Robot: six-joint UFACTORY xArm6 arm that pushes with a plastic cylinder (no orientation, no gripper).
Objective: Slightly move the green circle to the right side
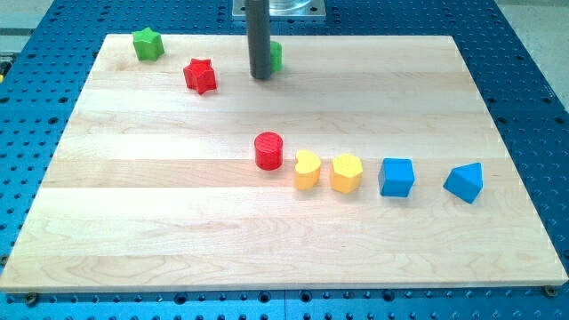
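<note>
The green circle [276, 55] sits near the view's top centre of the wooden board [178, 222], mostly hidden behind my rod. My tip [260, 76] rests on the board just left of the green circle, touching or almost touching its left side. Only the right edge of the green circle shows.
A green star [148, 43] lies at the top left, a red star [200, 76] left of my tip. In a row across the middle are a red cylinder [268, 150], a yellow heart [307, 169], a yellow hexagon [347, 172], a blue cube [396, 177] and a blue triangle [465, 182].
</note>
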